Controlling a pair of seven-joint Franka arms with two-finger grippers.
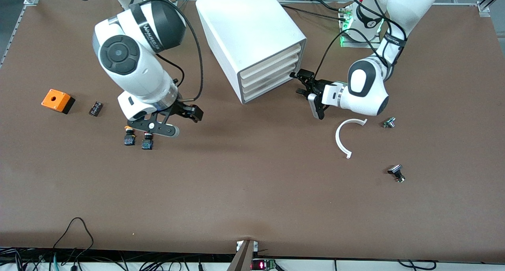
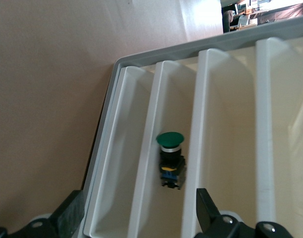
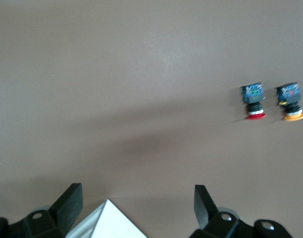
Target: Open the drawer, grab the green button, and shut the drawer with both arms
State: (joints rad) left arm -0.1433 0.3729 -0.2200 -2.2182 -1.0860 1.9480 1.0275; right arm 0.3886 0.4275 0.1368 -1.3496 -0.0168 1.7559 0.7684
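The white box cabinet (image 1: 244, 30) stands at the middle of the table toward the robots' bases, its four cream-fronted drawers (image 1: 272, 75) all pushed in. My left gripper (image 1: 301, 83) is open, level with the drawer fronts and just in front of them. In the left wrist view the open left gripper (image 2: 136, 215) faces the drawers (image 2: 136, 148). The green-capped button (image 2: 170, 159) lies in the second recess up from the table; I cannot tell which drawer holds it. My right gripper (image 1: 189, 114) is open over the table, and in its wrist view it (image 3: 136, 203) holds nothing.
A red-capped button (image 1: 148, 142) (image 3: 253, 102) and a yellow-capped button (image 1: 129, 137) (image 3: 291, 104) stand beside the right gripper. An orange box (image 1: 57, 100) and a small black part (image 1: 96, 108) lie toward the right arm's end. A white curved strip (image 1: 342, 139) and two small metal parts (image 1: 389, 122) (image 1: 396, 173) lie toward the left arm's end.
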